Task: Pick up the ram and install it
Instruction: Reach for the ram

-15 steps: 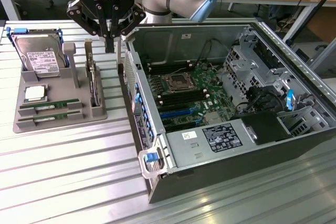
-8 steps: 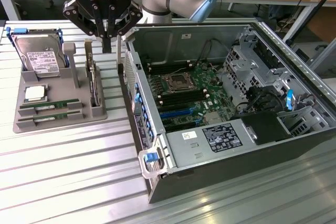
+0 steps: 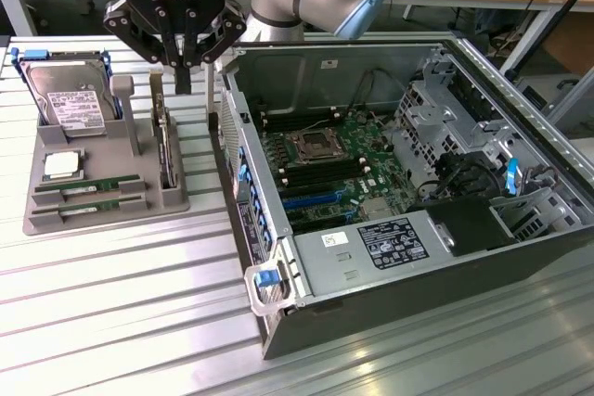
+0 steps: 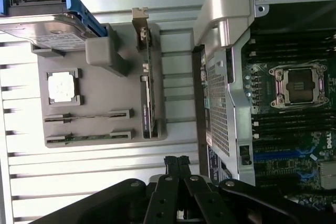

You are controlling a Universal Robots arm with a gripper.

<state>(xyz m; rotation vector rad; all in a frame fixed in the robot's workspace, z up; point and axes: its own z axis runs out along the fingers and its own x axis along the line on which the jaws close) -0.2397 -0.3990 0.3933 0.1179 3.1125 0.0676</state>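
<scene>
I am looking down on a slatted aluminium bench (image 3: 111,322) carrying a large open black-and-grey computer case (image 3: 390,299) and, just beside it on the exterior view's left, a grey moulded tray (image 3: 102,166). My black end effector (image 3: 183,76) hangs above the gap between tray and case, over the tray's upright card (image 3: 165,150), fingers pressed together and gripping nothing. The ram (image 3: 90,189), a long thin green circuit-board stick, sits edge-up in a slot at the tray's near edge, with a second stick (image 3: 102,204) parallel beside it. From the end effector it lies lower and toward the exterior view's left, its long axis running across the tray's width.
</scene>
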